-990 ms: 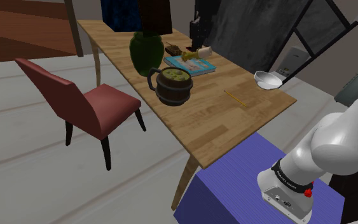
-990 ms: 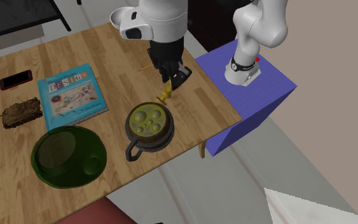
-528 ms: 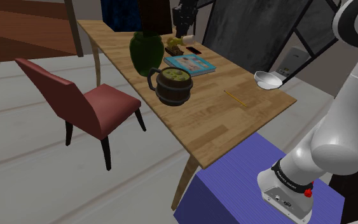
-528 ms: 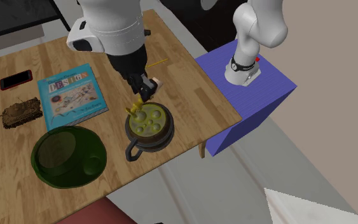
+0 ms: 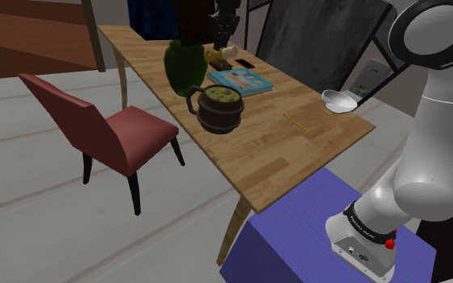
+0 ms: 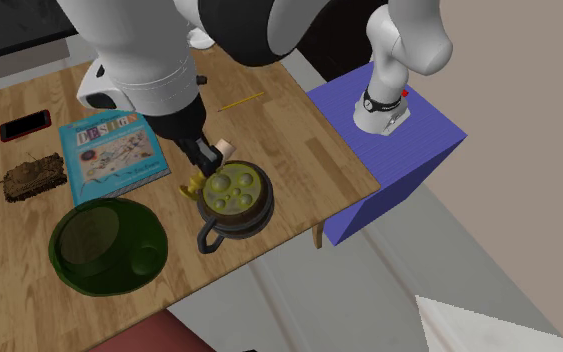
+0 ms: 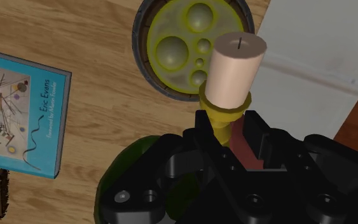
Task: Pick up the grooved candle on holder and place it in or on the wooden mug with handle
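Table (image 6: 299, 130): pale wood planks, carrying everything but the stand and the chair.
Arm (image 6: 139, 60): white with dark joints, reaching from the stand out over the table's middle and ending above the mug.
Stand (image 6: 409, 150): purple box at the table's end, on the second exterior view's right.
Chair (image 5: 112, 133): red seat and back, dark legs, on the floor beside the table's long edge.
Green vase (image 6: 104, 245): dark glassy green, near the table's edge, just beside the mug's handle.
Book (image 6: 109, 150): light blue cover, lying flat near the green vase and the phone.
Mug (image 6: 231, 200): dark wooden barrel with a curved handle, upright, its top a yellow-green surface with round bubbles.
Gripper (image 7: 229, 127): black fingers clamped on the holder's yellow stem – the candle juts out beyond them.
Candle (image 7: 236, 63): cream cylinder with a short wick on a yellow holder, held tilted in the air just beside the mug's rim, on the book's side.
Toy tank (image 6: 34, 178): brown, beside the book.
Phone (image 6: 24, 127): red-edged, flat, near the tank.
Pencil (image 6: 241, 100): yellow, lying well apart from the mug – toward the stand's end.
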`<state>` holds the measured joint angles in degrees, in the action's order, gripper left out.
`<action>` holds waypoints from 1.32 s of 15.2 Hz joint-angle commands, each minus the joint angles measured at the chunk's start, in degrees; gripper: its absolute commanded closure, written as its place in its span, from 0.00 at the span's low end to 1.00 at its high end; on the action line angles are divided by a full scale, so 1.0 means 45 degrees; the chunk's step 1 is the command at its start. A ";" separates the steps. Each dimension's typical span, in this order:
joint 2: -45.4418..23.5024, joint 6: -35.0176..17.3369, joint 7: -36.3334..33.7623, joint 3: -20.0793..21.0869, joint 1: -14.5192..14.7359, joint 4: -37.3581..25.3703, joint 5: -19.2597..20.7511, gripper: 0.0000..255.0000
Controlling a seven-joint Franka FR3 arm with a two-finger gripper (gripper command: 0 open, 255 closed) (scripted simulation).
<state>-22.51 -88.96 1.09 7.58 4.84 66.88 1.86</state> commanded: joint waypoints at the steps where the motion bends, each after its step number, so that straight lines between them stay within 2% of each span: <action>1: 0.0130 -0.0466 0.0002 0.0000 -0.0023 0.0587 -0.0015 1.00; 12: 0.0458 -0.2547 0.0026 -0.0013 -0.0108 0.2996 -0.0054 1.00; 19: 0.0458 -0.2547 0.0026 -0.0013 -0.0108 0.2996 -0.0054 1.00; 20: 0.0458 -0.2546 0.0026 -0.0013 -0.0108 0.2996 -0.0054 0.00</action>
<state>-20.45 -100.42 1.21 7.52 4.36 80.36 1.62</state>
